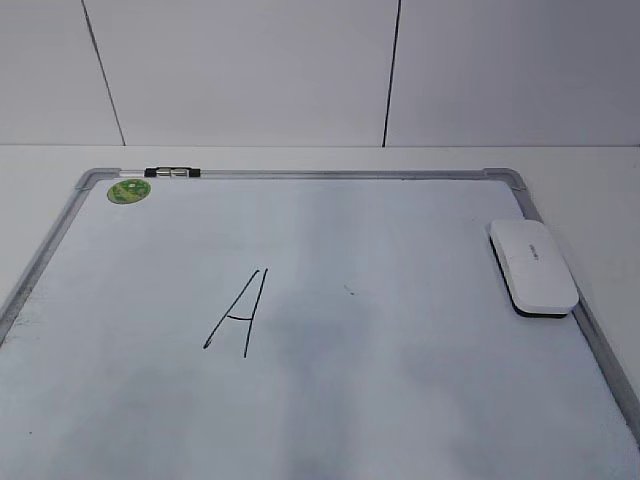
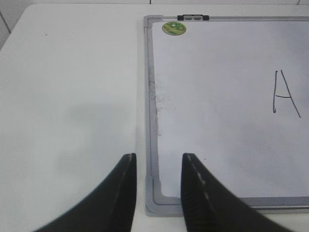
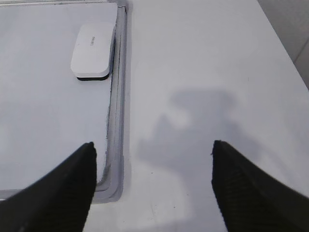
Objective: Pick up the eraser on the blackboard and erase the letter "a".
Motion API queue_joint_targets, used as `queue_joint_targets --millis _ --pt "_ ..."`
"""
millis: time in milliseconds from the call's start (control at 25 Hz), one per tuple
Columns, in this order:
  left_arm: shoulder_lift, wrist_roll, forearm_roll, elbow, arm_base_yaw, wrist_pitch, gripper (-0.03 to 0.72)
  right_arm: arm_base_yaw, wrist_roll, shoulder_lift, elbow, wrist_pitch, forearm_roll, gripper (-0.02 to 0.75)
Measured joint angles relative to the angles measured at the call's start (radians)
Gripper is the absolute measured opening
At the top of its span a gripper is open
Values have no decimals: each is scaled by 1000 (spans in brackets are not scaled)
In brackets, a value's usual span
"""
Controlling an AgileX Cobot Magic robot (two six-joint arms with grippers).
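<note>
The blackboard (image 1: pixel 300 174) is a white board with a silver-grey frame, lying flat on the table. The white eraser (image 1: pixel 533 265) lies on the board by its right edge, dark felt side down. A tall capital "A" (image 1: pixel 238 312) is written left of centre. No lowercase letter "a" shows; only a tiny dark speck (image 1: pixel 348 290) marks the board right of the capital. My left gripper (image 2: pixel 159 157) is open and empty above the board's near left corner (image 2: pixel 159 203). My right gripper (image 3: pixel 152 145) is open wide and empty over the table, just right of the board's near right corner (image 3: pixel 113 186), with the eraser (image 3: pixel 93 50) far ahead. Neither gripper shows in the exterior view.
A round green sticker (image 1: pixel 129 190) sits in the board's far left corner, and a black clip (image 1: pixel 172 173) sits on the far frame beside it. White table (image 2: pixel 72 96) lies left of the board and also right of it (image 3: pixel 203 72). A tiled wall (image 1: pixel 250 70) stands behind.
</note>
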Motion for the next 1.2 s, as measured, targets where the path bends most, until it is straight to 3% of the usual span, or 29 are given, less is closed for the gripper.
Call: queue_joint_targets --millis 320,1200 --pt "0 0 0 0 79 0 235 -78 0 0 0 0 0 593" --pt "0 0 0 0 84 0 235 -95 0 0 0 0 0 593"
